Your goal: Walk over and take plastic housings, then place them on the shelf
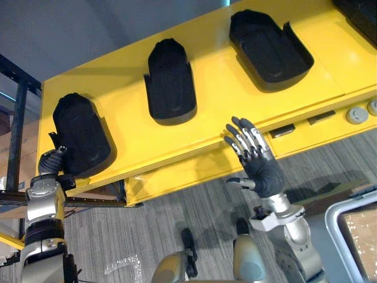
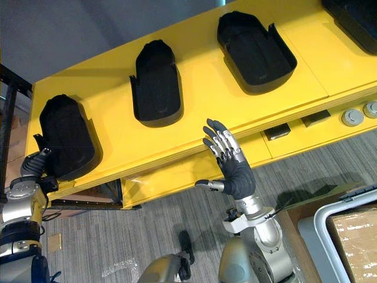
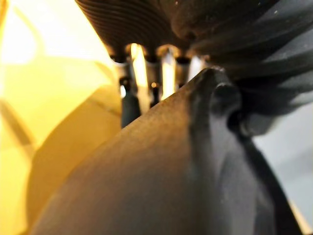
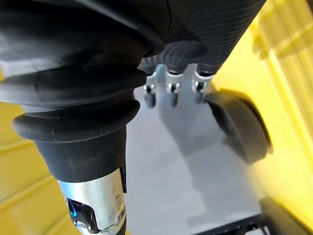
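While the left hand (image 1: 52,160) is touching the leftmost black plastic housing (image 1: 79,130) on the yellow worktable (image 1: 224,112), the right hand (image 1: 259,168) is hovering spread, empty. Left wrist view: fingers (image 3: 138,63) are dipping behind its rim, and I cannot tell whether they are gripping. Right wrist view: fingers (image 4: 168,90) are pointing straight. The housing is looking stiff, light and slick, so the rim wall is offering the best hold.

The right hand (image 1: 263,172) wears a dark ribbed cover over its back and wrist. Its fingers (image 1: 241,144) are silver with dark tips, and its thumb (image 1: 244,184) is likewise silver and dark. Behind the wrist sits a pale silver-grey collar (image 1: 268,221), then the rounded, glossy silver-grey right arm (image 1: 297,234). The left hand (image 1: 52,160) has the same dark cover. Behind it, the left arm (image 1: 44,200) is built of silver-grey blocks parted by a black band.
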